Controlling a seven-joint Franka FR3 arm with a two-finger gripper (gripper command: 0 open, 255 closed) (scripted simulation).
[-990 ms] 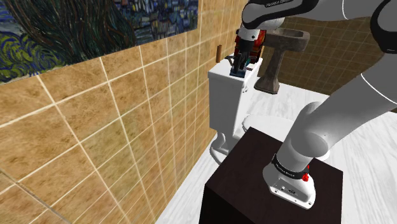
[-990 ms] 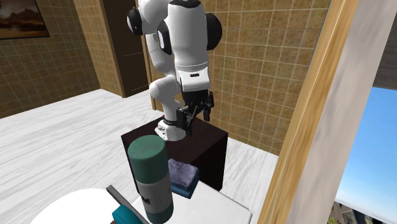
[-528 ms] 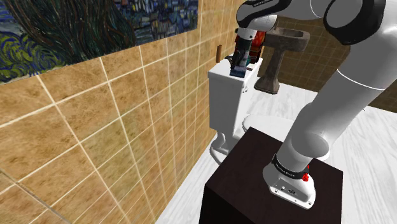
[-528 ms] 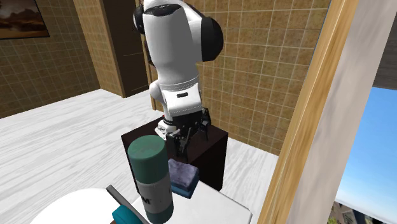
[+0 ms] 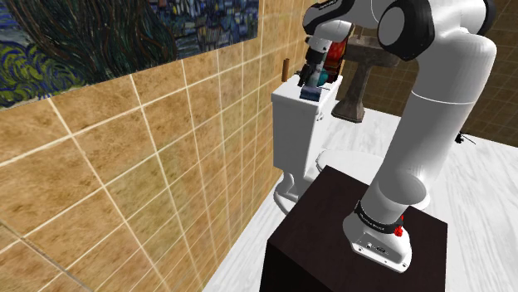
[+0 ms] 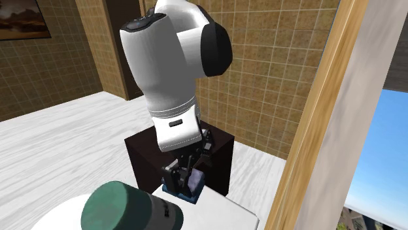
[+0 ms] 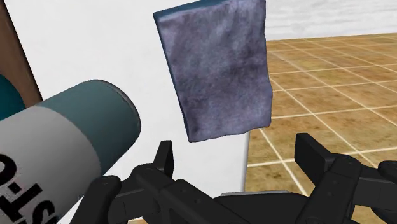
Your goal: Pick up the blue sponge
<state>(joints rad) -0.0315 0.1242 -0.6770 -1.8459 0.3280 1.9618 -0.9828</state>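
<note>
Sponge (image 7: 219,70), blue-grey, lies flat at the edge of the white toilet tank (image 5: 290,104), just beside a teal-and-white can (image 7: 70,146). Within the last second the arm has swung out from above its stand and brought the hand (image 7: 236,153) low over the sponge, fingers apart and touching nothing. The can, upright half a second ago, now leans over, so the arm may have nudged it; closing on the sponge looks like the next step.
</note>
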